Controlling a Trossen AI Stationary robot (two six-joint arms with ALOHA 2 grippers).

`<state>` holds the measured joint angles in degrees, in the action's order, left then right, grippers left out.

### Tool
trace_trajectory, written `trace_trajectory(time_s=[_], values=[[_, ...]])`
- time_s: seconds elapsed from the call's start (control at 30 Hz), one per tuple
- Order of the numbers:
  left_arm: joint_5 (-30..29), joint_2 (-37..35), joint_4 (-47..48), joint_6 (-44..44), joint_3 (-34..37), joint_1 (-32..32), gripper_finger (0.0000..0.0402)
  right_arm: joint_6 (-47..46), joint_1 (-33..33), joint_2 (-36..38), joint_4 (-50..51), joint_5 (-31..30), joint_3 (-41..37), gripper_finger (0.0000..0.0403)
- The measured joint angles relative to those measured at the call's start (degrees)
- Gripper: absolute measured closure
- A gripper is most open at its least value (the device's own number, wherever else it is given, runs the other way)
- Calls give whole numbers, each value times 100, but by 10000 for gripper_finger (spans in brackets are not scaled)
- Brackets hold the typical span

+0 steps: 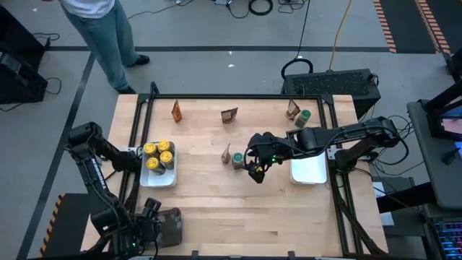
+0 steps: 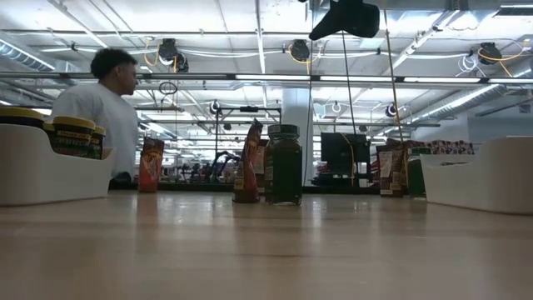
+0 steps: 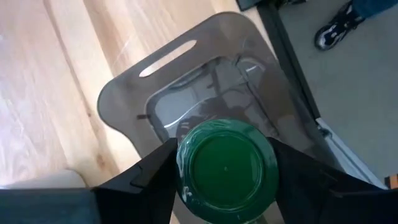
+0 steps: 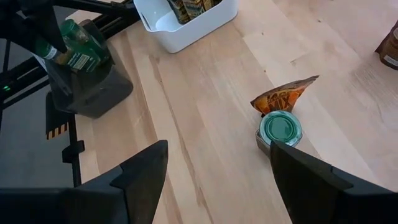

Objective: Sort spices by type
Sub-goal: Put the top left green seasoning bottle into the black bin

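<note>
Both arms are built of dark, almost black segments with rounded joints. The left arm (image 1: 97,173) has thick blocky links, with white lettering along its forearm. The right arm (image 1: 346,137) looks the same, and small green lights glow on its wrist near the right gripper (image 1: 257,173). In the wrist views the fingers (image 4: 140,180) are matte black, flat and wedge-shaped with angular edges. Thin black cables run along the right arm's links.
</note>
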<state>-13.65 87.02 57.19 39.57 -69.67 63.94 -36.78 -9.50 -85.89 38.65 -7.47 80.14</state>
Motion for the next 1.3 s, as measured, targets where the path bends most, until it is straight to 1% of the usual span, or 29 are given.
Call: trace_trajectory(time_s=[0.27, 0.47, 0.6, 0.73, 0.9, 1.07, 1.17, 1.3], values=[[-7, 0, 47, -4, 11, 0, 184, 21, 13, 0, -2, -2, 0, 138], [28, -7, -212, 0, 354, 11, 184, 13, 13, 0, -17, -2, 0, 138], [12, -7, -259, -151, 424, 9, 184, -4, 2, 0, -26, -2, 0, 138], [19, -7, -306, -111, 512, 7, 184, -25, 2, 0, -31, -2, 0, 138], [232, -7, -485, -100, 691, 7, 184, -25, 2, 0, -31, -2, 0, 138], [245, -7, -499, -91, 706, -17, 184, -27, 2, 0, -28, -2, 0, 138], [240, -7, -509, -91, 706, -17, 175, -27, 2, 0, -28, -2, 0, 138], [243, -7, -507, -90, 706, -17, 148, -23, 2, 0, -26, -2, 0, 138]])
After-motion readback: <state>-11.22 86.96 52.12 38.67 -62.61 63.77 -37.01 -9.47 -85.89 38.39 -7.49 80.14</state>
